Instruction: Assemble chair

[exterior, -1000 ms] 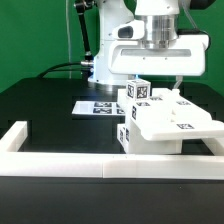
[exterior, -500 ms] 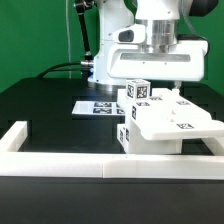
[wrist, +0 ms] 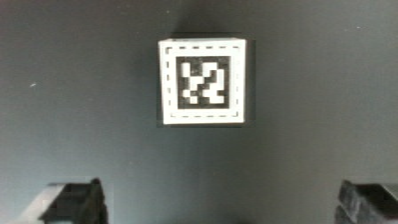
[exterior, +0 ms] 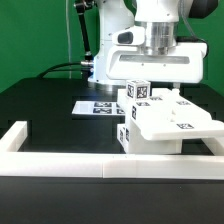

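The partly built white chair (exterior: 172,123) stands on the black table at the exterior view's right. It has a flat tagged panel on top and square tagged legs (exterior: 140,92) beside it. My gripper (exterior: 152,78) hangs open just above and behind the chair and holds nothing. In the wrist view, a white rectangular piece with a black-and-white tag (wrist: 205,83) lies below the gripper (wrist: 221,205), against the dark table. The two fingertips (wrist: 71,203) stand wide apart, well clear of that piece. I cannot tell which chair part it is.
The marker board (exterior: 95,107) lies flat on the table at the exterior view's left of the chair. A low white border wall (exterior: 60,165) runs along the front and the left corner. The white robot base (exterior: 103,65) stands at the back.
The gripper has come down a little above the chair. The chair parts have not moved.
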`<state>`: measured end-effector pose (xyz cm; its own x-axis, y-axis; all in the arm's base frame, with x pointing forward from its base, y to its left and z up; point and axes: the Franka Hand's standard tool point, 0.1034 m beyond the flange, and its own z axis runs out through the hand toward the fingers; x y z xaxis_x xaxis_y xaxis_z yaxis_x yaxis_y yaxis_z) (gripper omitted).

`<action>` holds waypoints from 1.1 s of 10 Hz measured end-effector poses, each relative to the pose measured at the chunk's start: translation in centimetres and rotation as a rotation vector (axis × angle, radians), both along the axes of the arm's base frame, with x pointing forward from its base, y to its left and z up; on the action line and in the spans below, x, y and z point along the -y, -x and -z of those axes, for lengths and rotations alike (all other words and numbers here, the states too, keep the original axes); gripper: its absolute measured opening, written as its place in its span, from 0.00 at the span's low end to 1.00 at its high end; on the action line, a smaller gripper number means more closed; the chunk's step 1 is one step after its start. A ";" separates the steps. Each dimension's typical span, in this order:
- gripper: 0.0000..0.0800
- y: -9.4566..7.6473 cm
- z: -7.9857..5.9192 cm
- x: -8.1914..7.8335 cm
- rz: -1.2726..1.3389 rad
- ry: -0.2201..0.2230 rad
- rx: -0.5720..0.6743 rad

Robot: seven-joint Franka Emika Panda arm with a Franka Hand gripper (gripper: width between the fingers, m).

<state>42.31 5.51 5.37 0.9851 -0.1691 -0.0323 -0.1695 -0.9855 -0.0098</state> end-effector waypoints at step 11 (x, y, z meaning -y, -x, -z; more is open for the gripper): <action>0.81 1.0 1.5 -0.4 -0.005 0.023 -0.009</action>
